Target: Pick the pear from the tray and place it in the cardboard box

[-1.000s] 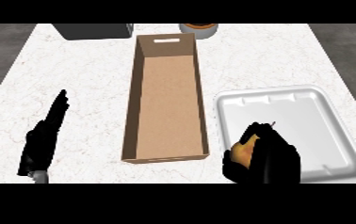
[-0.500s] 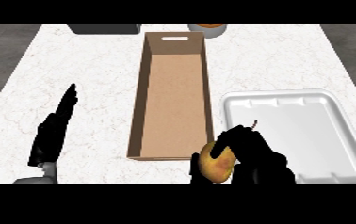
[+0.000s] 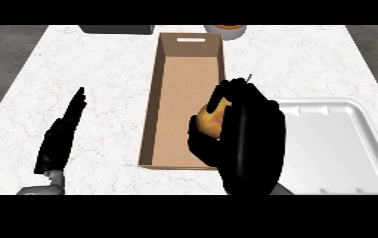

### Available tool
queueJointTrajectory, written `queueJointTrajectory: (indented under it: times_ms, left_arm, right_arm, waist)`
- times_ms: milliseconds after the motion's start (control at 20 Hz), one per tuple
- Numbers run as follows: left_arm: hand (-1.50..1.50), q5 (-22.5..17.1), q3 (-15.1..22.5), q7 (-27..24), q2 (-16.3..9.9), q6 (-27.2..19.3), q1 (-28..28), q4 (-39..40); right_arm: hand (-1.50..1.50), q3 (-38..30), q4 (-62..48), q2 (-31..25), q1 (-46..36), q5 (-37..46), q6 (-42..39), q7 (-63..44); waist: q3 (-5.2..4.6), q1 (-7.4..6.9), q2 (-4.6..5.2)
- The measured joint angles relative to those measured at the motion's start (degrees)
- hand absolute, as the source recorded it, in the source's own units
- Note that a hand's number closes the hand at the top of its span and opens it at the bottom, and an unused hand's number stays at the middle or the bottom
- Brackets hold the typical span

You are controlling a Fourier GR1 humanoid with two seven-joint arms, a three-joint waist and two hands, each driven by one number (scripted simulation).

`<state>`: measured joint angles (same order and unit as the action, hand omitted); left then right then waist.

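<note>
While curled round the pear [image 3: 211, 120], right hand [image 3: 247, 142] held over the right wall of the cardboard box [image 3: 164, 107], near its lower end. Fingers and thumb wrapped about the fruit, covering its right and lower sides. Yellow-orange skin visible on the left between the black fingers; thin stem poking out above the fingertips, at the upper right. Pear thus over the box's inner right edge, off the tray [image 3: 332, 132], whether touching the cardboard cannot be told.

Head view, further: long, narrow, open-topped box lying lengthwise up the middle of the white marbled counter [image 3: 96, 72], brown floor bare where seen, a slot-shaped handle cut in the far end wall. White tray just to the right of the box, its left rim partly hidden behind the right hand and forearm, raised rim running along the top and down the right edge of the view.

Left hand [image 3: 63, 134] at the lower left, well apart from the box, fingers straight and pressed together, pointing up and slightly right, holding nothing. Grey forearm end showing just below it at the lower edge.

Along the far edge of the counter: dark grey object [image 3: 118, 29] at upper left, cut off by the view's top; round container with an orange top [image 3: 225, 30] just behind the box's far right corner, also cut off.
</note>
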<state>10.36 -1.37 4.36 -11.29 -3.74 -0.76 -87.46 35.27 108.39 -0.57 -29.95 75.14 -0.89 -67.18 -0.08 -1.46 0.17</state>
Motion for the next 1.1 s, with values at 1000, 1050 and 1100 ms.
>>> queueJointTrajectory:
  times_ms: [1000,1050,1100]
  left_arm:
    - [0.0,0.61,0.82,0.85,0.36,1.05,-0.42,-1.37]
    - [0.0,0.49,0.84,1.63,0.37,1.22,-0.57,-1.84]
    - [0.0,0.46,0.7,1.02,0.28,1.34,-0.8,-1.16]
  right_arm:
    - [-1.5,-13.69,-45.94,0.16,-18.36,-22.12,18.33,6.5]
    - [-1.5,-14.13,-48.33,0.17,-19.17,-23.08,20.05,7.44]
    - [-1.5,-14.24,-50.35,0.17,-19.98,-24.01,22.05,8.02]
  waist:
    - [0.07,-1.49,0.45]
    - [0.08,-1.53,0.47]
    - [0.08,-1.66,0.55]
